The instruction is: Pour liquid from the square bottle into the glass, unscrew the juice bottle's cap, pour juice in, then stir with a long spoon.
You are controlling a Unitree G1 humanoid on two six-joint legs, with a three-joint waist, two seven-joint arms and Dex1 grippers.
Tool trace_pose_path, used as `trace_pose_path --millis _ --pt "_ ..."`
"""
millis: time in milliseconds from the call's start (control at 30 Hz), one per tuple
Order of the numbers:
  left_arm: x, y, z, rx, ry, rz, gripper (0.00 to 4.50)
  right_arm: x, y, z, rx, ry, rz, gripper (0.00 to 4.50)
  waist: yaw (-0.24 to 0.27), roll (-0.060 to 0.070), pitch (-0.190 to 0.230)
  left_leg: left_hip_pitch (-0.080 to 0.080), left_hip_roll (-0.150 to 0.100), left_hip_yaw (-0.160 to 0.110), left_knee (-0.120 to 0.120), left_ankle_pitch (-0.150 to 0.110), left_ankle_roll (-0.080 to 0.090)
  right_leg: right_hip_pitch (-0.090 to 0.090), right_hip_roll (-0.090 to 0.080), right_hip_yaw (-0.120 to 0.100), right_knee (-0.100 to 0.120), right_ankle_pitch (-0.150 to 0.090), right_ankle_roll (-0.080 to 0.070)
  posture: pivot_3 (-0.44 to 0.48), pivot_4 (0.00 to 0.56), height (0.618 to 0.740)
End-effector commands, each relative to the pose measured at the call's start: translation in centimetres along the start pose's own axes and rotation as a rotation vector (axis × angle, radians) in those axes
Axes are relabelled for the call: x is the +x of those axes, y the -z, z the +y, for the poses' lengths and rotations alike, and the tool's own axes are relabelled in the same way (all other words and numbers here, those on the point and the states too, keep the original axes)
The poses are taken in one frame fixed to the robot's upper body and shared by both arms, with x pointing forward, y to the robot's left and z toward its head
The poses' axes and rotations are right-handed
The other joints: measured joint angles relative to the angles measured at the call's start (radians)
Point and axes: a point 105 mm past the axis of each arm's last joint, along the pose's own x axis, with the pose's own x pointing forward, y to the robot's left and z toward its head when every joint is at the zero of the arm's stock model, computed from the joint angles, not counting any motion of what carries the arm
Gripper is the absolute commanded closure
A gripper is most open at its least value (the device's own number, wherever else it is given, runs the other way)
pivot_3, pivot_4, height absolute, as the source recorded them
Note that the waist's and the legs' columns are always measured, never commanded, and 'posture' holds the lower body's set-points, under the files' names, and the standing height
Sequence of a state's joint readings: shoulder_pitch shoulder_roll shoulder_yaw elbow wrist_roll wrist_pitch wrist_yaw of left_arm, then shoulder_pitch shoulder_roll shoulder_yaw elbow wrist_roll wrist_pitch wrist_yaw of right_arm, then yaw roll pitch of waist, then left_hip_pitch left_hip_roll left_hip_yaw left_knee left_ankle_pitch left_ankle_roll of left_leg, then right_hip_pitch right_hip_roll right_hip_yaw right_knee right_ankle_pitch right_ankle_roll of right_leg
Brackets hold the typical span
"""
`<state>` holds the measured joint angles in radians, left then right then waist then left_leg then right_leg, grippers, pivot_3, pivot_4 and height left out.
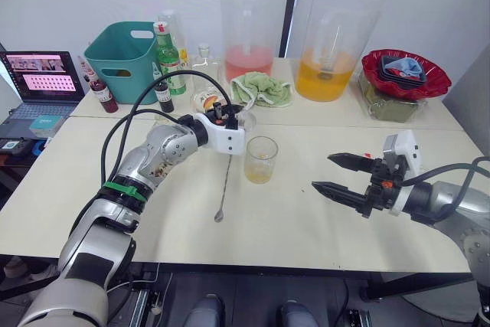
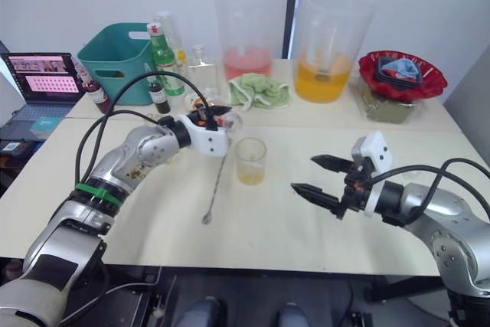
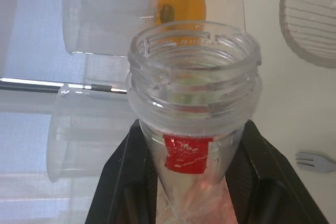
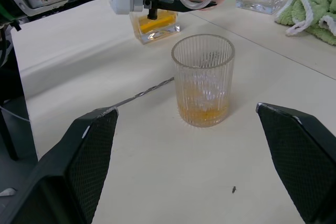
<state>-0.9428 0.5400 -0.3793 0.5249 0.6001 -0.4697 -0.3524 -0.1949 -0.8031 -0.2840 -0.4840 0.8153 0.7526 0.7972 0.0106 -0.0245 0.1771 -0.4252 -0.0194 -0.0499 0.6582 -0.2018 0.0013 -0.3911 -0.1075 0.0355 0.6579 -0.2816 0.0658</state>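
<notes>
Left gripper (image 1: 230, 116): black fingers pinching the juice bottle (image 3: 195, 108) at its neck, cap off, bottle tipped w/ open mouth toward the glass (image 1: 261, 159), just beside & above its rim
Right gripper (image 1: 337, 176): fingers spread wide, nothing between them, hovering over the worktop (image 1: 306, 220) near the glass, on its right side
Glass: upright on worktop betw. the two grippers; shallow yellow-orange liquid in the bottom
Spoon (image 1: 224, 188): long thin metal stirrer lying flat on worktop just beside the glass, bowl end toward the robot; untouched
Step (judged): juice pour in hand or about to start; stir not yet done
Risk 1: mouth sits off to the side of the rim, not clearly over it; more tilt from here could send juice onto the worktop
Risk 2: grip is on a smooth tapering neck; bottle could slip or swivel in the fingers as it tips
Risk 3: glass is light & free-standing; a knock from bottle or either gripper would tip it
Risk 4: spoon is thin & flat on the surface, hard to get fingers under; may skid when picked
Materials: bottle = clear plastic, wide threaded mouth, red label patch; glass = clear, ribbed vertical walls, straight tumbler shape; worktop = smooth pale laminate
Back of worktop: two big clear tubs, pink (image 1: 248, 60) & orange (image 1: 325, 74) liquid; green towel (image 1: 262, 88); teal basket (image 1: 122, 53); red bowl (image 1: 406, 73)
</notes>
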Motion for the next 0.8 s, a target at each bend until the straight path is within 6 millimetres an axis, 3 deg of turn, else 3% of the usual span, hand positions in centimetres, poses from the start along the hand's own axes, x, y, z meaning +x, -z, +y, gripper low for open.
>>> trace_pose_path --millis 33,333,800 --pt "0.4 -0.4 1.6 0.067 -0.057 -0.004 3.18 0.1 -1.1 0.5 -0.056 -0.010 -0.031 0.05 0.000 0.000 0.000 0.000 0.000 0.000 0.000 0.000 0.000 0.000 0.000 0.000 0.000 0.000 0.000 0.000 0.150 0.740" --pt "1.5 0.2 1.2 0.081 -0.057 0.047 3.18 0.2 -1.1 0.6 -0.063 -0.003 -0.030 0.05 0.001 0.000 0.000 -0.001 0.000 -0.001 0.001 0.000 0.000 0.000 0.000 -0.001 0.001 0.000 0.000 0.000 0.150 0.740" --pt "2.3 -0.5 1.4 0.172 -0.066 0.030 3.18 0.1 -0.8 -0.3 -0.091 0.041 -0.017 0.05 0.001 0.000 0.000 -0.001 -0.001 -0.001 0.001 0.000 0.000 0.000 0.000 -0.001 0.001 0.000 0.000 0.000 0.150 0.740"
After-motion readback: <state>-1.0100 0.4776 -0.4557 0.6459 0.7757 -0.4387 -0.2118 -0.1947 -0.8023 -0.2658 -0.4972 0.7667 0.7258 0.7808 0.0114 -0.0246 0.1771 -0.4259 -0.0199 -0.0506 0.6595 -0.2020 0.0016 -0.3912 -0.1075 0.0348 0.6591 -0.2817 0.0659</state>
